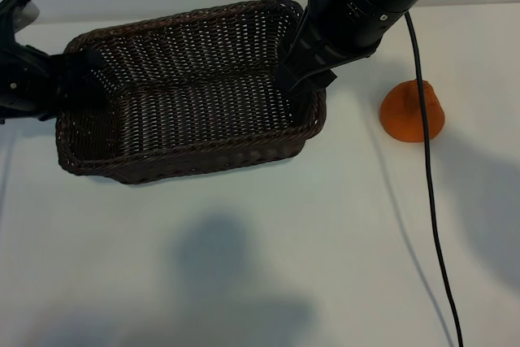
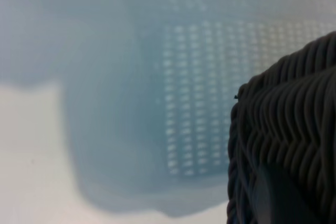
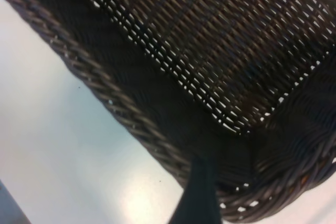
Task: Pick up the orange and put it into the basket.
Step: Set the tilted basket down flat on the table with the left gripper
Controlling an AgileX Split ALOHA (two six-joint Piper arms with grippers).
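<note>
Right now, check these before you move:
Orange: your matte bright-orange lumpy fruit [image 1: 412, 111] sits on the white surface [image 1: 268, 233], outside and apart from the dark-brown woven wicker basket [image 1: 191, 160], off its right end.
Right gripper [image 1: 305, 80]: it hangs at the basket's right end wall, fingers spread wide and empty; one dark finger [image 3: 197, 192] shows just beside the braided rim.
Left gripper [image 1: 81, 79]: it is at the basket's left end, fingers closed on the rim, gripping it.
Key relation: the orange lies to the right of the right fingers, past the basket wall, so your right arm is far nearer.
Stage: the orange is not yet picked up.
</note>
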